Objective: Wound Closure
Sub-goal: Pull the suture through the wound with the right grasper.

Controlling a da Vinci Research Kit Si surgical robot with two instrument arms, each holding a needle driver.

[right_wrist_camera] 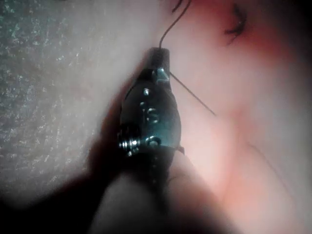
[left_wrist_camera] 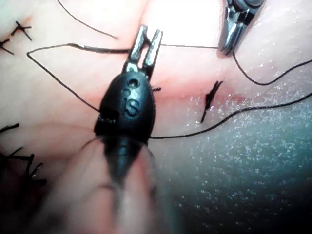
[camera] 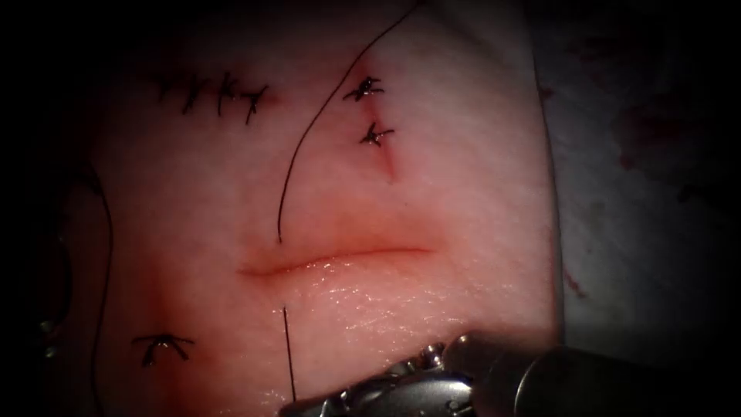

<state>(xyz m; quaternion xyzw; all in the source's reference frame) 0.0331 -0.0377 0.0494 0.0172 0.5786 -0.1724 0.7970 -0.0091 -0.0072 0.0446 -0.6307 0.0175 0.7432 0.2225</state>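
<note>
The tissue [camera: 432, 193] looks soft and moist, glistening wetly along the cut [camera: 332, 259]. The right tool [camera: 401, 390] is shiny bare metal; the left tool [left_wrist_camera: 145, 48] has dull metal jaws on a glossy black housing. The thread [camera: 309, 131] is fine, dark and matt.

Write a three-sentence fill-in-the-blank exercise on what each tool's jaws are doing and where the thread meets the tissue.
1. The right tool has its jaws shut on the ____.
2. The left tool has its jaws ____.
3. In the endoscope view, the thread meets the tissue above the cut and again ____ it.
Missing words: thread; open; below.
</note>
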